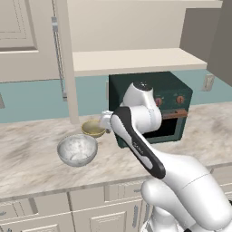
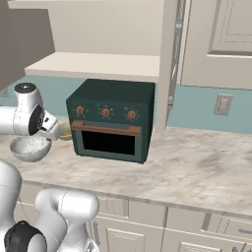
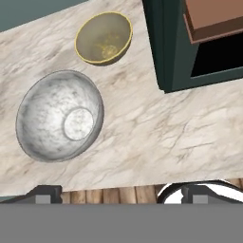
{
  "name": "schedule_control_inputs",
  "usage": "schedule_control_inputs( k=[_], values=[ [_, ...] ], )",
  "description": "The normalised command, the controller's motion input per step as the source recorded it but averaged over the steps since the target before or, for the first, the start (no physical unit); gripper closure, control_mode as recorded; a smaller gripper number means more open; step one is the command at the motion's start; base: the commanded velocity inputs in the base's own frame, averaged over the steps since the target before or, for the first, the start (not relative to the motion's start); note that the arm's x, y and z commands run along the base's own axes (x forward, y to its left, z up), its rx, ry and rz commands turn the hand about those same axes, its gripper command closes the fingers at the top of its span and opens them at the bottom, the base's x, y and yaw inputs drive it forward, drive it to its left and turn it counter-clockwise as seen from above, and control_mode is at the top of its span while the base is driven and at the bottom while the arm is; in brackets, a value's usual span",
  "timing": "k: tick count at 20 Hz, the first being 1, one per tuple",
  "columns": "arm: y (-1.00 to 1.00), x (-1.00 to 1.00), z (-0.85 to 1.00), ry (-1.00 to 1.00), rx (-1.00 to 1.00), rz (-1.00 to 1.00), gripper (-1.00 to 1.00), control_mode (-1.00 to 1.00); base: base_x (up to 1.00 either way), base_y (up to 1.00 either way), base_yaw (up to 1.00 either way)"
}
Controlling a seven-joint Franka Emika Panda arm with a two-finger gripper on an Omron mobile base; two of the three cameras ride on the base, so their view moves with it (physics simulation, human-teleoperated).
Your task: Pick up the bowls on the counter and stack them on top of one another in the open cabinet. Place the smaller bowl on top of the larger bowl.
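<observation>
From my seat, nearest in the hand view is my pincer (image 3: 118, 192), its two dark fingertips standing wide apart at the bottom edge with nothing between them. It hangs above the front edge of the worktop (image 3: 156, 137), looking almost straight down.

Just past the edge sits the larger bowl (image 3: 60, 115), grey-white and marbled, upright and empty, mouth up. Beyond it, near but not touching, is the smaller bowl (image 3: 103, 38), yellowish-tan and also upright and empty. To one side of the pair stands the dark green oven (image 3: 166, 47), near the small bowl but apart from it (worth remembering when I swing the arm).

In the left base view the two bowls lie left of the oven (image 1: 174, 97) on the stone slab, the larger bowl (image 1: 77, 150) toward the front and the smaller bowl (image 1: 94, 128) behind it, close to my wrist. Farther back and above is the open cabinet (image 1: 136, 60), its pale shelf bare where I can see it, directly over the oven.

I judge that no part of the task is done: both bowls are on the worktop and nothing is gripped. The step in hand looks like the approach to the first pick. Since the grey bowl must go underneath, I would take it first: bring the pincer down over its rim, one finger inside and one outside the wall, close, lift clear of the tan bowl, then carry it up and over the oven onto the shelf.
</observation>
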Motion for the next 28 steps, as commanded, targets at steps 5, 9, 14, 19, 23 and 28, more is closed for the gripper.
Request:
schedule_control_inputs(
  k=[5,9,14,19,23,28],
  values=[
    [0.21,0.0,-0.13,0.0,0.0,0.0,-1.0,-1.0,0.0,0.0,0.0],
    [0.18,0.0,-0.12,0.0,0.01,0.0,-1.0,-1.0,0.0,0.0,0.0],
    [0.16,0.0,-0.17,0.01,0.03,-0.01,-1.0,-1.0,0.0,0.0,0.0],
    [0.14,0.01,-0.22,0.0,0.04,-0.01,-1.0,-1.0,0.0,0.0,0.0],
    [0.1,0.03,-0.15,0.0,0.01,-0.01,-1.0,-1.0,0.0,0.0,0.0],
    [0.03,0.02,-0.13,0.0,0.0,0.0,-1.0,-1.0,0.0,0.0,0.0]
  ],
)
